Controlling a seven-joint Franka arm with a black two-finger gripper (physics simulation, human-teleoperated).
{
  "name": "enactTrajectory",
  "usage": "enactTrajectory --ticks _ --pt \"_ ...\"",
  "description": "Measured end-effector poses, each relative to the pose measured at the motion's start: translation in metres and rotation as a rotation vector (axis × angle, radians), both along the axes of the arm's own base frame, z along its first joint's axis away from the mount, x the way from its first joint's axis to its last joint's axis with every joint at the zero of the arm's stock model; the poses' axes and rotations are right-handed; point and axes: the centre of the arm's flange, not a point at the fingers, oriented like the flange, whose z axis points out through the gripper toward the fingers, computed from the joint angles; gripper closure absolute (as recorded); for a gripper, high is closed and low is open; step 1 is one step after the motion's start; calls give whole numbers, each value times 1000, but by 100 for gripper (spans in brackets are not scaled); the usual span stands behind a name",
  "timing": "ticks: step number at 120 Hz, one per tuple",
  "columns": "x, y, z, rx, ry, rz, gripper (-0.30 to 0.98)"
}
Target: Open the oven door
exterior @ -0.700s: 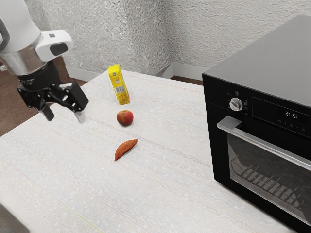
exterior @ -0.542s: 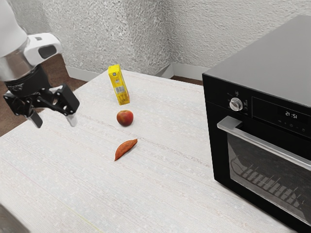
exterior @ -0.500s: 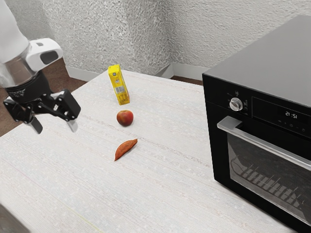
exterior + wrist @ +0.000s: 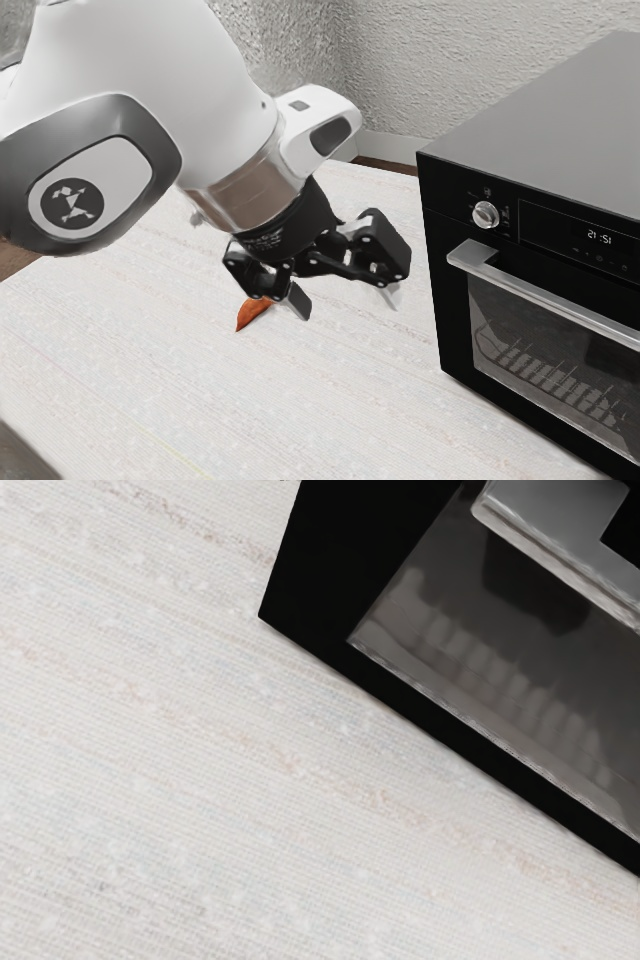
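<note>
Exterior view: your gripper (image 4: 346, 300), fingers spread apart, is near the oven (image 4: 540, 130), on its exterior-view left. The oven door (image 4: 550, 365) is closed — its handle (image 4: 550, 297) and your gripper stand apart.

Wrist view: you see the oven's lower corner — beside it, the tabletop (image 4: 200, 780).

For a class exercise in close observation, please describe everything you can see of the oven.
The oven is boxy and upright on the table, at the exterior view's right, which cuts it off. Its front is black, its top dark grey. It has a round metallic-looking knob, a lit display reading 21:51, and a silvery bar handle. The door is shut; its glassy window reveals rack-like bars. The open gripper isn't touching it.
</note>
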Motion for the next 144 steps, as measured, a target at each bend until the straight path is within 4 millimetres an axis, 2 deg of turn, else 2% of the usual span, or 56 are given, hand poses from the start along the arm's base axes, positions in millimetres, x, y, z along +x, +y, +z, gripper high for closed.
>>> enactTrajectory --ticks 7,29,45,55,68,97,114,144 --pt "-1 -15 0 -20 -22 22 0" --pt "-1 -42 4 -116 -78 132 0" --pt "1 -51 4 -192 -106 211 0" --pt "-17 -58 -11 -233 -96 222 0" --pt "-20 -62 -9 -284 -116 257 0" --pt "-7 -70 -11 -336 -138 374 0" --pt "19 -69 -22 -343 -141 463 0" --pt "42 -65 -33 -380 -140 566 0"
